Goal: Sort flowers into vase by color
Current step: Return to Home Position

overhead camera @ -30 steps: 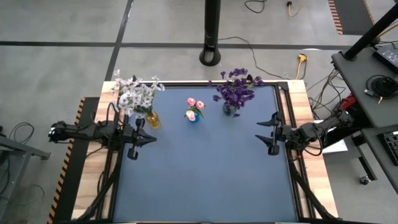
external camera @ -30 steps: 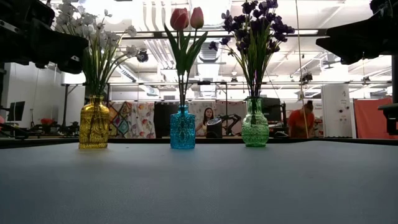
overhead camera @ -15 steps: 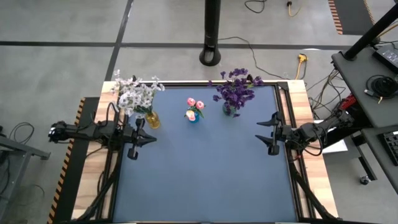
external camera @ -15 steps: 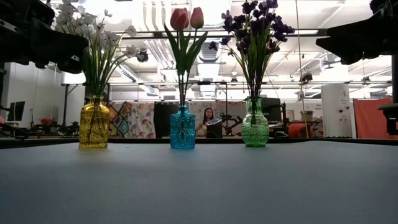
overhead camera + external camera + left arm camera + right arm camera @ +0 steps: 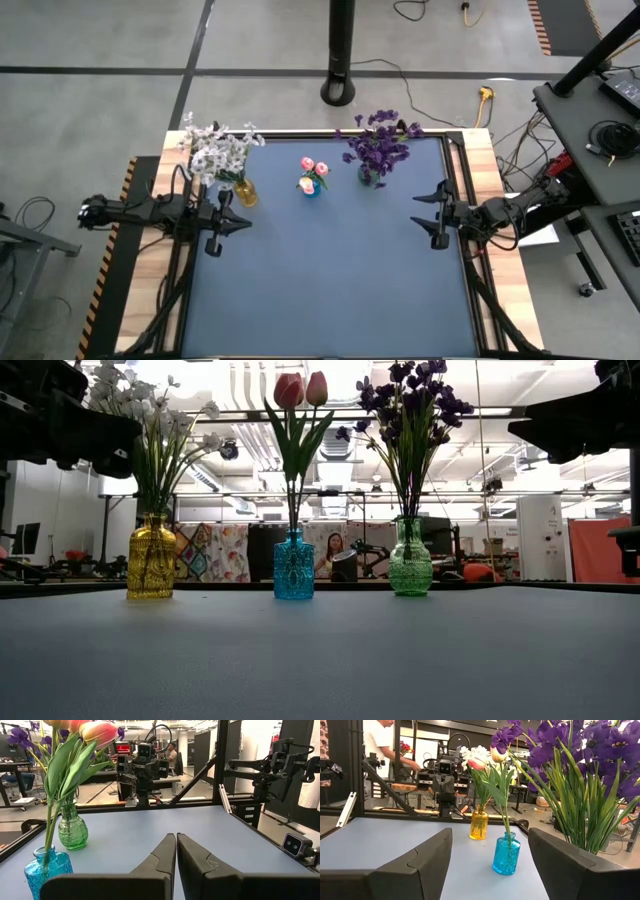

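Observation:
Three small vases stand in a row near the table's far edge. The yellow vase (image 5: 245,192) holds white-lavender sprigs (image 5: 218,150). Pink tulips (image 5: 313,170) stick up from the blue vase (image 5: 293,566). Dark purple blooms (image 5: 378,148) fill the green vase (image 5: 410,560). My left gripper (image 5: 244,223) is shut and hangs level above the table's left edge, close to the yellow vase. Over the right edge, my right gripper (image 5: 418,214) is open with nothing between its fingers (image 5: 420,865).
The blue table top (image 5: 320,280) stretches bare from the vases toward the near edge. Beyond the table a black pole base (image 5: 339,90) and cables lie on the floor. A person (image 5: 382,740) stands in the room behind.

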Controlling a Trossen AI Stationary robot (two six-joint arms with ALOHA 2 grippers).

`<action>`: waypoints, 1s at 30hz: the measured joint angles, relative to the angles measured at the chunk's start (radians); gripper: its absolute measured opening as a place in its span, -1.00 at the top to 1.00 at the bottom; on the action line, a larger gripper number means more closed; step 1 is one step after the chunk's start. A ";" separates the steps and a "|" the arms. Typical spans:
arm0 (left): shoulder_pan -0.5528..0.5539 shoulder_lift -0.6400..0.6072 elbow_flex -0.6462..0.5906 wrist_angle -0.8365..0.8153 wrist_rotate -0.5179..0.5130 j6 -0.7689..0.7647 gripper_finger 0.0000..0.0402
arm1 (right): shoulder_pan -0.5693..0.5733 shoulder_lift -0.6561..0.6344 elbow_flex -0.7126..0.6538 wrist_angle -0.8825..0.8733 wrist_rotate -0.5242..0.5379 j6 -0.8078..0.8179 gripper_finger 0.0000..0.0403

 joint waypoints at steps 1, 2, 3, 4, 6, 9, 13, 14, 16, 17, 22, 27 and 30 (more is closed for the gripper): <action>0.000 0.000 0.000 0.000 0.000 0.000 1.00 | 0.000 0.000 0.000 0.000 0.000 0.000 -0.27; 0.000 0.000 0.000 0.000 0.000 0.000 1.00 | 0.000 0.000 0.000 0.000 0.000 0.000 -0.28; 0.000 0.000 0.000 0.000 0.000 0.000 1.00 | 0.000 0.000 0.000 0.000 0.000 0.000 -0.28; 0.000 0.000 0.000 0.000 0.000 0.000 1.00 | 0.000 0.000 0.000 0.000 0.000 0.000 -0.29; 0.000 0.000 0.000 0.000 0.000 0.000 1.00 | 0.000 0.000 0.000 0.000 0.000 0.000 -0.29; 0.000 0.000 0.000 0.000 0.000 0.000 1.00 | 0.000 0.000 0.000 0.000 0.000 0.000 -0.29; 0.000 0.000 0.000 0.000 0.000 0.000 1.00 | 0.000 0.000 0.000 0.000 0.000 0.000 -0.29; 0.000 0.000 0.000 0.000 0.000 0.000 1.00 | 0.000 0.000 0.000 0.000 0.000 0.000 -0.29; 0.000 0.000 0.000 0.000 0.000 0.000 1.00 | 0.000 0.000 0.000 0.000 0.000 0.000 -0.29; 0.000 0.000 0.000 0.000 0.000 0.000 1.00 | 0.000 0.000 0.000 0.000 0.000 0.000 -0.29; 0.000 0.000 0.000 -0.001 0.000 0.000 1.00 | 0.000 0.000 0.000 0.000 0.000 0.000 -0.29; 0.000 0.000 0.000 -0.001 0.000 0.000 1.00 | 0.000 0.000 0.000 0.000 0.000 0.000 -0.29; 0.000 0.000 0.000 -0.001 0.000 0.000 1.00 | 0.000 0.000 0.000 0.000 0.000 0.000 -0.29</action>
